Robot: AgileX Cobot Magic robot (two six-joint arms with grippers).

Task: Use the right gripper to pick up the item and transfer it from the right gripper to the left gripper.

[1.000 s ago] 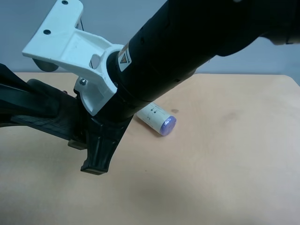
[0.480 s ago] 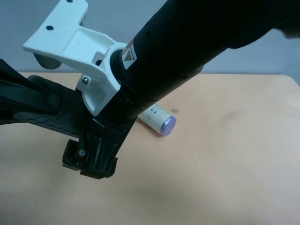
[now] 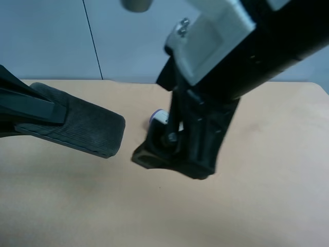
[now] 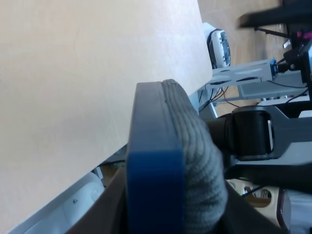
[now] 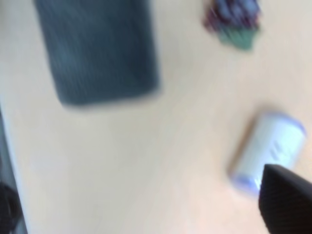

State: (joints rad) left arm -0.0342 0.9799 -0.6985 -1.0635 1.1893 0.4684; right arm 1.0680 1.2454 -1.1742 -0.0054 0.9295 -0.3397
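1. Nearest the exterior high camera, the right gripper (image 3: 177, 154) is seen hanging on its thick arm above the table (image 3: 267, 195). Nothing is held by it. In the right wrist view one fingertip (image 5: 287, 200) sits at the frame's edge with bare table shown where a load would be, so the claw is judged to be spread apart, though the blur prevents certainty about how wide.
2. Just beyond it, at the exterior high view's left, the item (image 3: 90, 128) is carried clear of the table by the left gripper (image 3: 49, 114). Its jaws are closed flat across one end of the pad, and the free end is left pointing toward the right gripper. The left wrist view confirms the clamp, with the item (image 4: 195, 161) seen edge-on and filling the jaws.
3. The two grippers are apart, not touching. Since the pad is borne by the left one alone, the handover is judged complete.
4. Behind the right gripper, a white-and-purple cylinder (image 3: 159, 117) lies on its side, mostly hidden.
5. A grape bunch (image 5: 234, 19) is seen only in the blurred right wrist view, beyond the cylinder (image 5: 270, 146).
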